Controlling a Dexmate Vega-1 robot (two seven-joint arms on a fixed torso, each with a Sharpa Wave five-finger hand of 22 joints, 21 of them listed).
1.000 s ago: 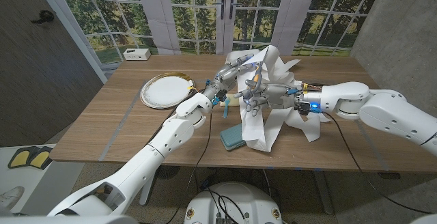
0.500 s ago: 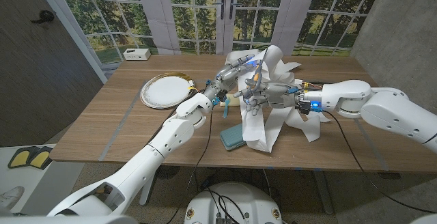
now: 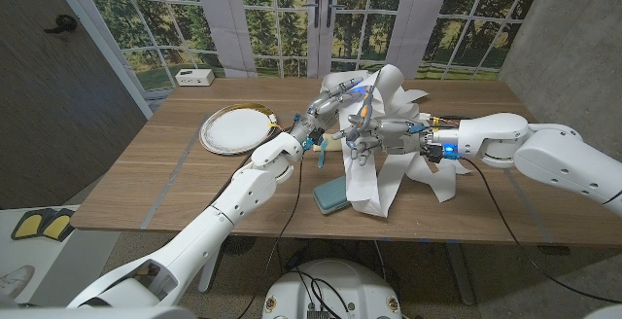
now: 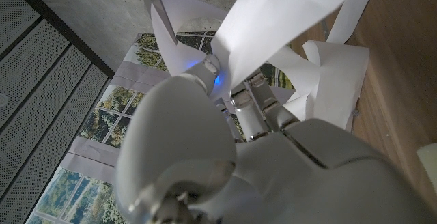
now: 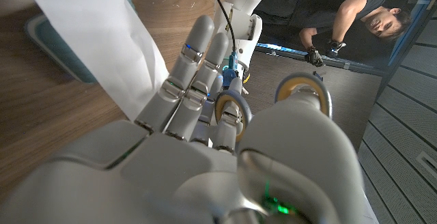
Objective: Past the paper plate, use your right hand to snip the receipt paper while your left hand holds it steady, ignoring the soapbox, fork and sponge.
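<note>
The right hand (image 3: 374,136) is seen near the table's middle, its fingers (image 5: 198,60) threaded through the ringed handles of a pair of scissors (image 5: 273,104), which it grips; in the right wrist view the yellow-lined loops are wrapped by the fingers and thumb. In the head view the scissor blades (image 3: 365,105) are raised upward from the hand, against the paper. The blades are not closed on the paper.

The left hand (image 3: 335,98) is held just beyond and to the left of the right hand, raised above the table, and a fold of the receipt paper (image 3: 389,100) is pinched in its fingers (image 4: 263,108); in the left wrist view the white strip is seen running out from between them.

The receipt paper is bunched in loose loops between and behind the two hands, and one long strip is draped down toward the table's near edge. Beside that strip, a teal soapbox (image 3: 328,195) is laid on the table (image 3: 175,178). The paper plate (image 3: 233,128) is set farther left, well apart from the hands.

A person (image 5: 341,12) is seen in the right wrist view.
</note>
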